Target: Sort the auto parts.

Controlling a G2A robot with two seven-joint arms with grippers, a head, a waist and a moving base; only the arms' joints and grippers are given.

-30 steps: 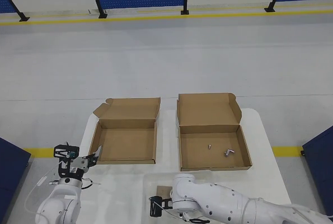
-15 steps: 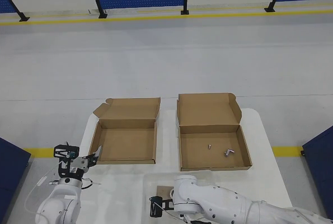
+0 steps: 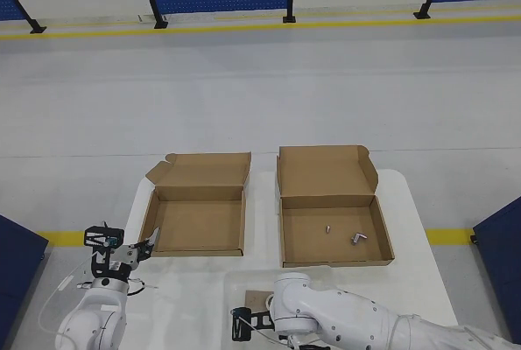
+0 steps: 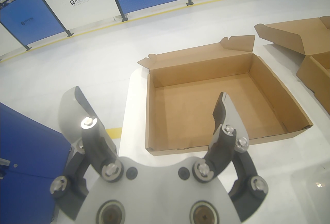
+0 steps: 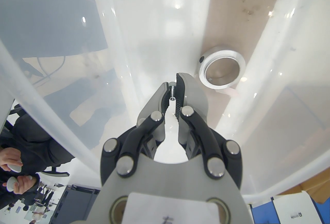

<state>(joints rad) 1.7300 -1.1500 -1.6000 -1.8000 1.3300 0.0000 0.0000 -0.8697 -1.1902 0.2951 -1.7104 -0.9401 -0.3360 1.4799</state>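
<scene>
**Top view.** Two open cardboard boxes stand side by side on the white worktop [image 3: 181,280], both toward its far edge, with their lids folded back. The left box [image 3: 199,253] has a bare floor. The right box [image 3: 334,262] holds two small metal parts. A short pin [image 3: 327,231] lies near the middle of its floor. An angled piece [image 3: 357,236] lies near it on the side of the worktop's right edge, and the two do not touch. The left gripper [image 3: 146,242] hangs at the worktop's left edge, close to the near-left corner of the left box, with its fingers spread. The right arm is bent low over the near edge of the worktop, next to a brown strip [image 3: 258,298].

**Left wrist view.** The left gripper [image 4: 150,100] is wide open and holds nothing. The left box [image 4: 201,67] lies beyond its fingertips. The right box [image 4: 309,67] stands past it, with a gap between the two.

**Right wrist view.** The right gripper [image 5: 173,82] is inside a translucent white bin [image 5: 116,29]. Its jaws are nearly closed and clamp a small threaded stud [image 5: 172,92] between the serrated pads. A metal ring [image 5: 221,70] lies flat on the bin floor over the brown strip, just beside one fingertip. Contact between the ring and the finger cannot be determined
</scene>
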